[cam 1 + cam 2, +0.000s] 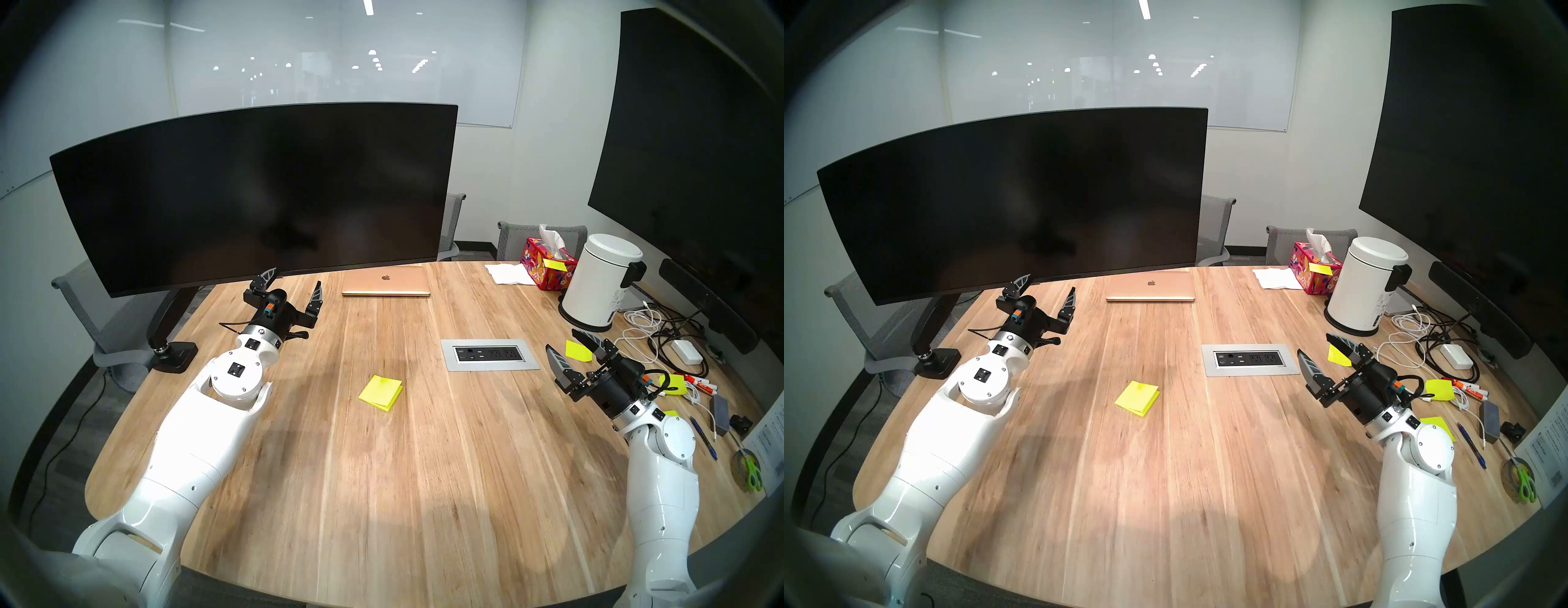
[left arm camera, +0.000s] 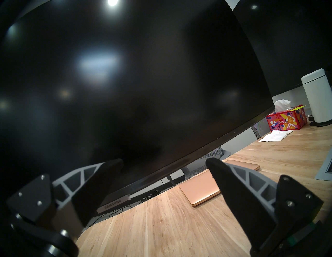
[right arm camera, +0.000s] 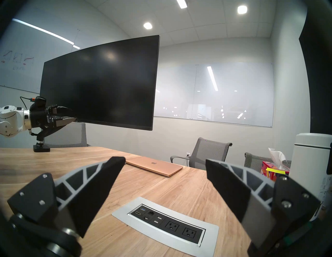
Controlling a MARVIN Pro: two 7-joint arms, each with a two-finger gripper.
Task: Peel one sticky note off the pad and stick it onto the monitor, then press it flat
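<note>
Wooden table (image 1: 424,488) waits — pad (image 1: 380,392) lies untouched at its centre, monitor (image 1: 254,199) bare. Left gripper (image 1: 292,283) and right gripper (image 1: 570,346) hover, jaws spread wide, empty. Next, likely: descend, pinch the top sheet's edge.

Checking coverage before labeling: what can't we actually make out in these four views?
- pad: sheet count too small to tell in the head views; absent from both wrist views.
- Loose yellow sheets: partly hidden by the right gripper and its arm.
- monitor: the left wrist view cuts off its left and top edges.
- left gripper: contact with the monitor's lower edge unclear.
</note>
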